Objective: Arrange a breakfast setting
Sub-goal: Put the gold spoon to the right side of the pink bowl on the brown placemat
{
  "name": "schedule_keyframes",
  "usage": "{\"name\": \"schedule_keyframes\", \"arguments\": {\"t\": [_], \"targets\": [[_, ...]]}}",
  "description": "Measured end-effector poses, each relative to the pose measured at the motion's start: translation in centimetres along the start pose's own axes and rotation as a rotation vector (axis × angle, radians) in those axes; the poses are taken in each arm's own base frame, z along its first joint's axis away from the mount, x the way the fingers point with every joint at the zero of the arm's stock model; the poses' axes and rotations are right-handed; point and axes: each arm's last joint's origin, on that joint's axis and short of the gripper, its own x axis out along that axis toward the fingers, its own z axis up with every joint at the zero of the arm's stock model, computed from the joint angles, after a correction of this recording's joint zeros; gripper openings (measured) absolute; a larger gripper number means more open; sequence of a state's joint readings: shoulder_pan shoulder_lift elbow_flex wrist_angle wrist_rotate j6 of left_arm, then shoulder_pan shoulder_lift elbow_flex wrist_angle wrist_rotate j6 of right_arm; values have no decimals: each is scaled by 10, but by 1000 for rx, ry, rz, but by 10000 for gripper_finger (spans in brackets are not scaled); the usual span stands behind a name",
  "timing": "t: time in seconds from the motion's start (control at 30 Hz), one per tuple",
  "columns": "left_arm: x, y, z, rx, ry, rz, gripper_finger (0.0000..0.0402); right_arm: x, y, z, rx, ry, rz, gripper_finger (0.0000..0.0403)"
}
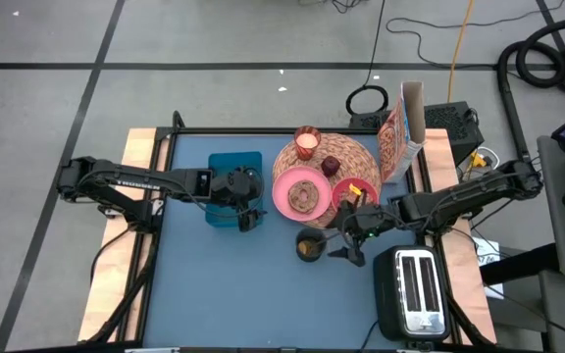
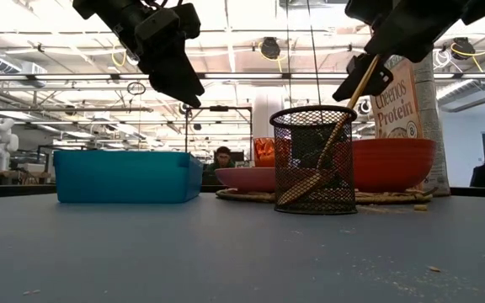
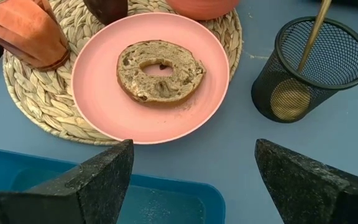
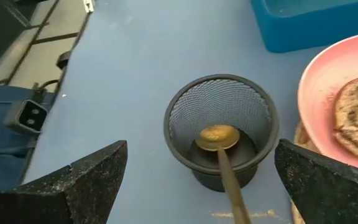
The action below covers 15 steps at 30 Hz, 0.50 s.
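The round straw placemat (image 1: 346,147) carries the pink plate (image 1: 284,192) with a bagel (image 3: 160,70), the coral-red bowl (image 1: 354,193), a dark-red fruit (image 1: 331,165) and the candle glass (image 1: 307,143). The Cheerios box (image 1: 400,137) stands upright at the mat's far right. A black mesh cup (image 4: 219,124) stands on the table near the plate; a gold spoon (image 4: 218,138) stands in it, bowl end down, handle leaning on the rim. My right gripper (image 4: 201,149) hovers open above the cup, a finger on either side of the handle. My left gripper (image 3: 191,155) is open above the teal bin (image 1: 226,167).
A toaster (image 1: 415,289) sits at the table's near right corner, close to my right arm. The teal bin takes up the far left of the blue table top (image 1: 224,284). In the low view, people show in the room beyond the table.
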<state>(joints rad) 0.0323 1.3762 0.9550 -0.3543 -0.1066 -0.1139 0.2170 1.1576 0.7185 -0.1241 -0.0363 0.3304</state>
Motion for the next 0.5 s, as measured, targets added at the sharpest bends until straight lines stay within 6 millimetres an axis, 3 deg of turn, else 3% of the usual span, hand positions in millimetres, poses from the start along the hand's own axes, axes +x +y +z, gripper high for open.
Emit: {"name": "schedule_keyframes", "arguments": {"t": [0.5], "targets": [[0,0,0,1,0,0,340,1,4,-3,-44,3,-51,391]]}}
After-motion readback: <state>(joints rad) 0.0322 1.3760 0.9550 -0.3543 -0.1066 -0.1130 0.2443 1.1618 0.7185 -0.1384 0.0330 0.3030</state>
